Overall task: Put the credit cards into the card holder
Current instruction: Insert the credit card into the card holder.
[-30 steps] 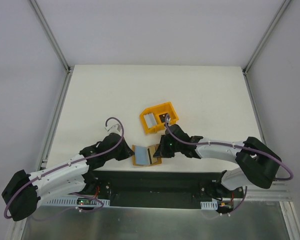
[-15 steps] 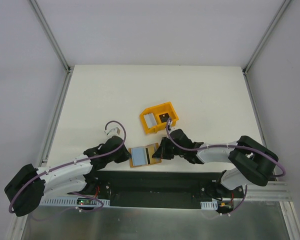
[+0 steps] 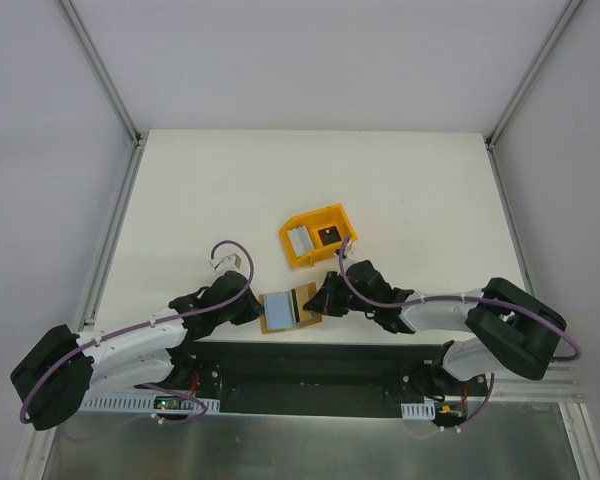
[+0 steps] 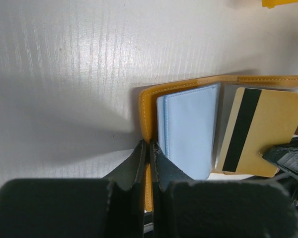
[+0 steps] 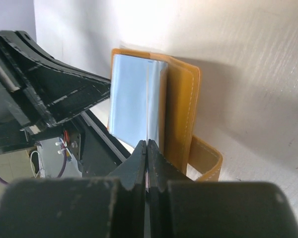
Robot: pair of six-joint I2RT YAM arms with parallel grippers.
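The card holder (image 3: 280, 312) lies open near the table's front edge, an orange-tan wallet (image 4: 148, 106) with pale blue pockets (image 4: 188, 129) inside. My left gripper (image 4: 149, 145) is shut on its orange left edge. A tan credit card (image 4: 268, 134) with a black stripe rests tilted over the wallet's right half. My right gripper (image 5: 147, 144) is shut on that card, which I see edge-on between the fingers. In the top view the left gripper (image 3: 255, 312) and the right gripper (image 3: 320, 300) flank the wallet. A grey card (image 3: 299, 240) and a dark card (image 3: 328, 235) lie in the bin.
A yellow-orange plastic bin (image 3: 335, 215) stands just behind the wallet, mid-table. The wallet's snap tab (image 5: 208, 161) sticks out beside my right fingers. The table's front edge and the black rail (image 3: 310, 365) run right under both grippers.
My right gripper has barely moved with the tan card, keeping it over the wallet's right half. The left arm shifted slightly at first and has kept its grip.
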